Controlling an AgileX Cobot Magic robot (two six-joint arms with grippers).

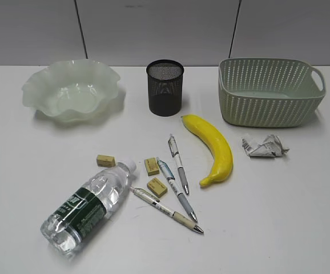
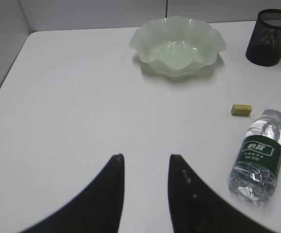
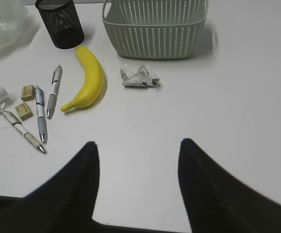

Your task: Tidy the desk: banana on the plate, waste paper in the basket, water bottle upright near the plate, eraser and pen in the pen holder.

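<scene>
grey panelled wall [image 1: 153, 28] with dark seams stands behind.

Plate [image 3: 2, 24] cropped in right wrist view

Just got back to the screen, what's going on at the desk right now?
Nothing is being handled yet. Both grippers, left gripper and right gripper, hang open over bare desk. The banana, three pens and three erasers lie loose in the middle, the water bottle is on its side, and the waste paper sits beside the basket. Plate and pen holder are empty.
</scene>
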